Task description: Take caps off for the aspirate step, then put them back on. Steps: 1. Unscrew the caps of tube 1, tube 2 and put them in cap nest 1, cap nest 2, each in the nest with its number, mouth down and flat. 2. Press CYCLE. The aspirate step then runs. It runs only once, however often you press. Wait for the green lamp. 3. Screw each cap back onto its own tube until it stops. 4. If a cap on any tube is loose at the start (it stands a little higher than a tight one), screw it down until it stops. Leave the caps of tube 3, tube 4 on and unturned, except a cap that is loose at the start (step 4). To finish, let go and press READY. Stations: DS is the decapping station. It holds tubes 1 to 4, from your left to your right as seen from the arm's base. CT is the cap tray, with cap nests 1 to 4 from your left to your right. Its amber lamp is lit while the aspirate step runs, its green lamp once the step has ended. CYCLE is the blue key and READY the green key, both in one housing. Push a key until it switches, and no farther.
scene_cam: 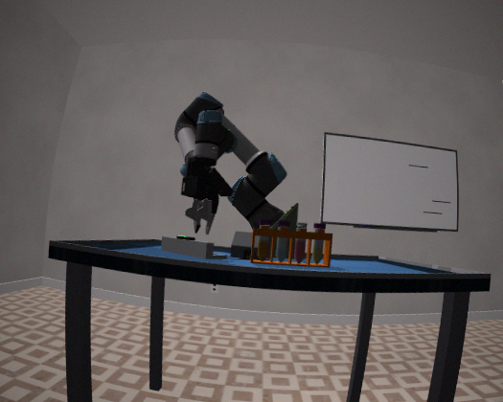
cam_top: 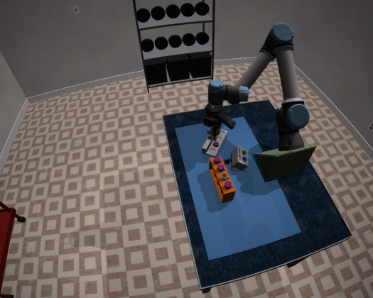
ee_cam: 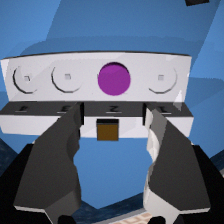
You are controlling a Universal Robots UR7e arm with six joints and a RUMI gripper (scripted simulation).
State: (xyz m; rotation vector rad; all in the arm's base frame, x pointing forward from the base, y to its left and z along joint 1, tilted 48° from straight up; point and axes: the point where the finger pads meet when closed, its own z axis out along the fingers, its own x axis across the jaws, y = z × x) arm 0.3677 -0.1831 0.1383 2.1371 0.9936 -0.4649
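The orange rack DS (cam_top: 228,197) (scene_cam: 326,236) holds four tubes. Tube 1 (scene_cam: 318,251), tube 3 (scene_cam: 282,251) and tube 4 (scene_cam: 262,250) wear purple caps; tube 2 (cam_top: 224,176) (scene_cam: 301,226) is uncapped. Whether a cap stands higher, I cannot tell. In the cap tray (scene_cam: 186,246) (ee_cam: 92,92), one purple cap (cam_top: 216,144) (ee_cam: 114,78) lies in nest 2; the other nests are empty. The green lamp (scene_cam: 183,236) is lit; the amber lamp (ee_cam: 107,131) looks dark. My gripper (cam_top: 215,138) (scene_cam: 203,232) (ee_cam: 113,104) is open and empty above the tray, its fingers either side of nest 2's line.
The grey key housing (cam_top: 239,163) (scene_cam: 241,245) stands beside the rack and tray, with the green key (cam_top: 244,152) and blue key (cam_top: 244,159) on it. A green slanted panel (cam_top: 289,164) (scene_cam: 290,220) stands near the arm's base.
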